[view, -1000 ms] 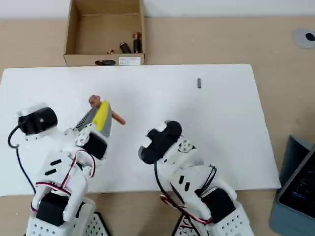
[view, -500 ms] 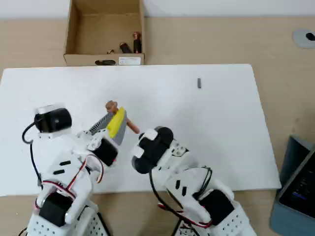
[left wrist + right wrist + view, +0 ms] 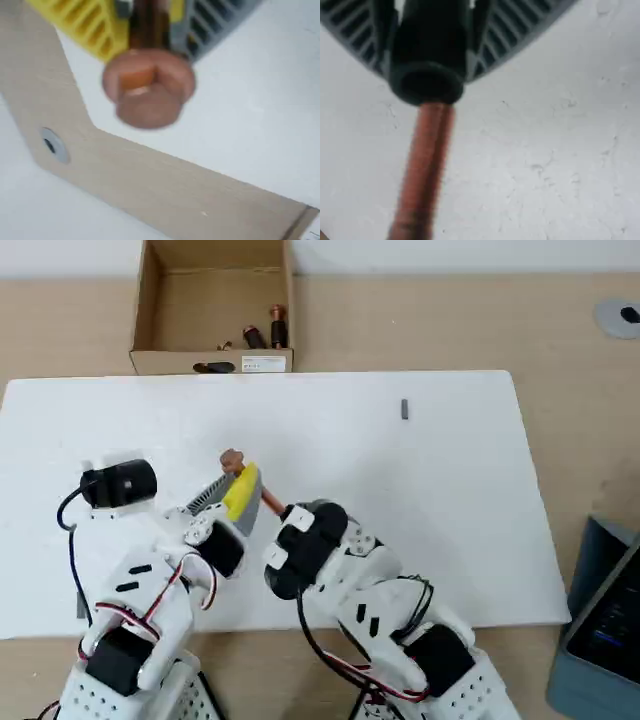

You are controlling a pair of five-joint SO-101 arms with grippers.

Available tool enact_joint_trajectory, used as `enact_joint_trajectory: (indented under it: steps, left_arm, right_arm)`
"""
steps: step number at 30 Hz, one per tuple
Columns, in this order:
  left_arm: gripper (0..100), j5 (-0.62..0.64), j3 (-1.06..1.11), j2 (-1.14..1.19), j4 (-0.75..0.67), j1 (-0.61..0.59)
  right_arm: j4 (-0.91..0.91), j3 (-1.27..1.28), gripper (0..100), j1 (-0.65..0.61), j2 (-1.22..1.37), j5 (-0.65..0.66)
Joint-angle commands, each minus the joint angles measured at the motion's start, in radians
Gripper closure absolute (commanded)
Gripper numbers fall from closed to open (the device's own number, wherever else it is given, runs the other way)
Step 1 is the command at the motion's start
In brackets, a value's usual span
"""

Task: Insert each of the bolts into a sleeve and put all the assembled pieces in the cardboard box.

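My left gripper [image 3: 240, 483], with one yellow and one grey finger, is shut on a copper bolt [image 3: 250, 480] above the white mat; its round head [image 3: 148, 90] faces the left wrist camera. My right gripper [image 3: 427, 50] is shut on a black sleeve [image 3: 426, 84]. The bolt's threaded shank [image 3: 422, 170] meets the sleeve's open end. In the high view the shank [image 3: 270, 502] runs down to the right arm's black wrist [image 3: 300, 545]. The cardboard box [image 3: 212, 362] stands at the back left with several assembled pieces [image 3: 265, 330] inside.
A small grey strip [image 3: 404, 409] lies alone on the white mat [image 3: 450, 500] at the back right. A dark grey case [image 3: 605, 610] sits off the mat at the right edge. A round grey disc [image 3: 618, 316] lies on the wooden table at far right.
Both arms moved toward each other: the left gripper carried the bolt rightward, the right arm shifted left, and the shank's tip now meets the sleeve.
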Motion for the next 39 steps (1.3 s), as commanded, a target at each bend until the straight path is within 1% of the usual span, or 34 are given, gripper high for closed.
enact_joint_trajectory:
  steps: [1,11,12,15,20,24,27,30,32,35,37,39]
  left_arm:
    - [100,0.009,-0.006,-0.005,-0.02,0.049]
    - [100,0.003,0.006,-0.004,-0.012,0.064]
    - [100,-0.006,0.017,-0.004,-0.012,0.083]
    - [100,-0.092,0.057,-0.005,-0.011,0.152]
    - [100,-0.124,0.12,-0.005,-0.012,0.213]
    - [100,-0.181,0.184,-0.005,-0.012,0.253]
    - [100,-0.189,0.219,-0.005,-0.018,0.261]
    - [100,-0.189,0.222,-0.004,-0.012,0.238]
    - [96,-0.189,0.222,-0.004,-0.012,0.199]
    - [85,-0.19,0.215,-0.004,-0.012,0.146]
    - [80,-0.195,0.212,-0.004,-0.012,0.123]
    - [78,-0.224,0.199,-0.004,-0.012,0.107]
  right_arm:
    - [-0.035,-0.004,98.9,-0.012,-0.12,0.006]
    - [-0.037,-0.004,98.9,-0.012,-0.12,0.008]
    - [-0.037,-0.004,98.9,-0.012,-0.12,0.008]
    - [-0.035,-0.004,98.9,-0.012,-0.12,0.008]
    - [-0.035,-0.01,98.9,-0.012,-0.122,0.008]
    - [-0.037,-0.012,98.9,-0.012,-0.124,0.008]
    - [-0.037,-0.012,98.9,-0.012,-0.124,0.008]
    - [-0.037,-0.012,98.9,-0.012,-0.124,0.008]
    - [-0.037,-0.012,98.9,-0.012,-0.124,0.008]
    - [-0.035,-0.008,98.9,-0.012,-0.124,0.008]
    - [-0.035,-0.005,98.9,-0.012,-0.124,0.008]
    - [-0.035,-0.005,98.9,-0.012,-0.124,0.008]
